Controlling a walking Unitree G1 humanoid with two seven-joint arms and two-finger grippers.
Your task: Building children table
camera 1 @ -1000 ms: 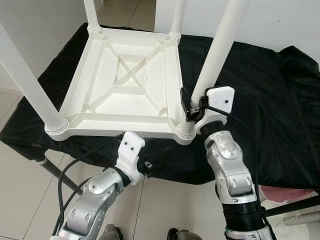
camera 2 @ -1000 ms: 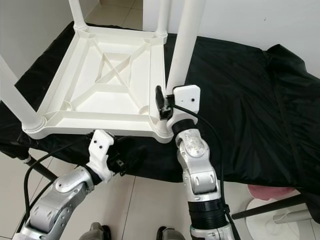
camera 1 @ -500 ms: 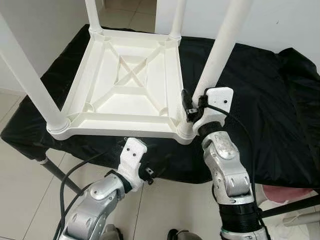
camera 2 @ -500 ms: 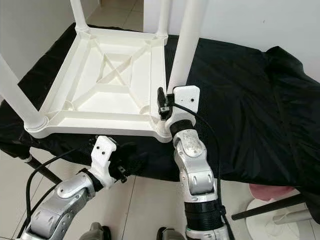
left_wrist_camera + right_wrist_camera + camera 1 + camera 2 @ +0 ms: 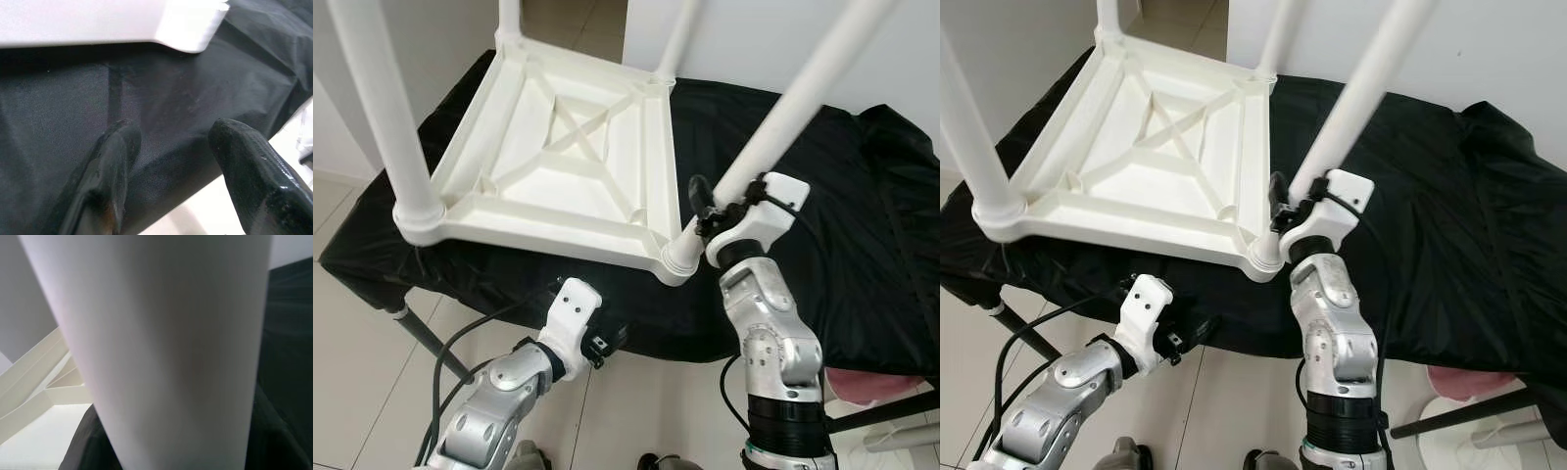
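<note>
A white plastic children's table (image 5: 558, 147) lies upside down on the black-covered bench (image 5: 862, 245), its legs pointing up. It sits tilted, with its near-right leg (image 5: 783, 117) leaning to the right. My right gripper (image 5: 713, 208) is shut on that leg just above its corner socket (image 5: 677, 257). In the right wrist view the leg (image 5: 171, 347) is very close. My left gripper (image 5: 607, 343) hangs just in front of the bench's front edge, under the table's near rim. Its fingers (image 5: 112, 166) stand open in front of the black cloth (image 5: 166, 103), holding nothing.
The black cloth drapes over the bench's front edge and bunches at the far right (image 5: 901, 127). Metal bench legs (image 5: 426, 338) slant down at the left. A white wall (image 5: 754, 39) stands behind, and tiled floor (image 5: 352, 372) lies below.
The table has tipped and turned, so its near-right leg now leans right. My right gripper moved right with the leg. My left gripper has sunk a little in front of the bench edge.
</note>
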